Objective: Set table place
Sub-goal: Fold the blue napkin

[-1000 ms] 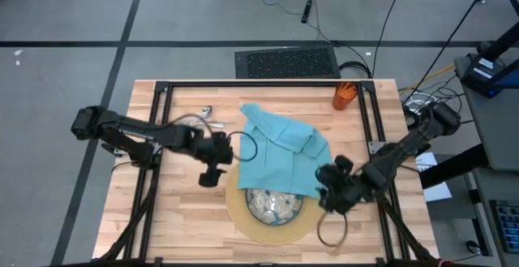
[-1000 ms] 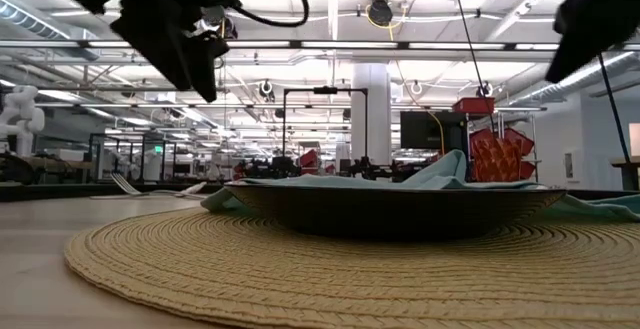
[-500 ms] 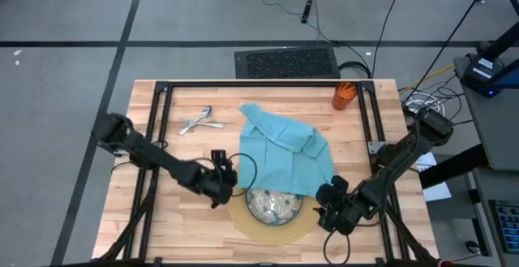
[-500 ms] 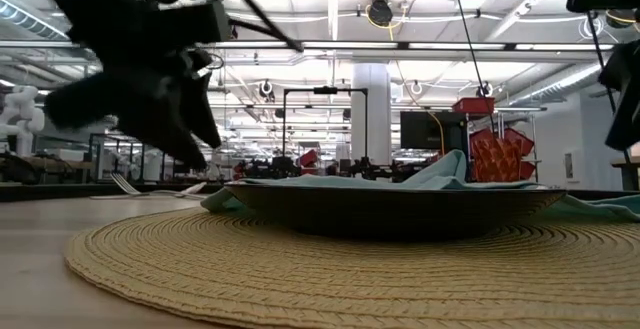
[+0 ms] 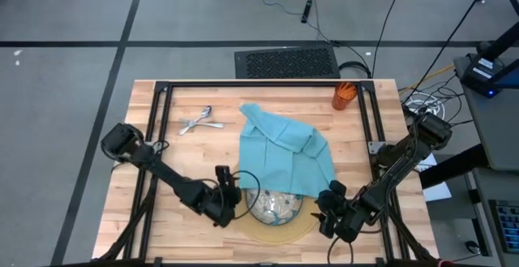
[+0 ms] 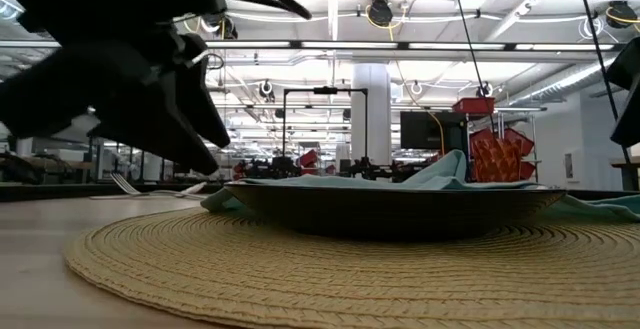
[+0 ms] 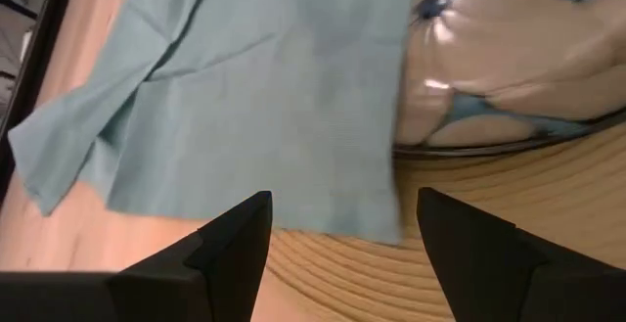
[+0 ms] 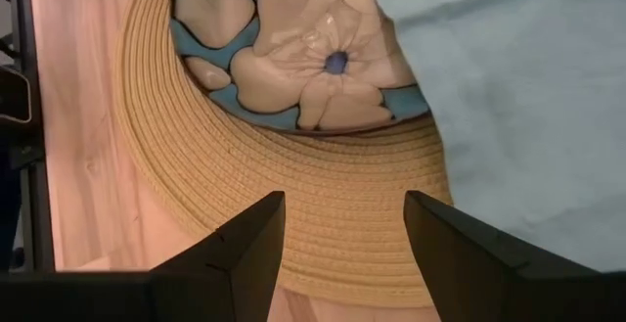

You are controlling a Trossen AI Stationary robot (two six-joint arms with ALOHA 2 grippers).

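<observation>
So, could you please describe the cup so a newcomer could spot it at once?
Look along the wooden table's far edge to its right corner. There, beyond the teal napkin, stands the cup, alone, small and the only orange thing.

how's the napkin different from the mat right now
The teal napkin is soft cloth, crumpled and lying askew; the tan mat is round, woven and flat. The napkin drapes over part of the bowl; the mat lies under the bowl. Both rest on the table.
</observation>
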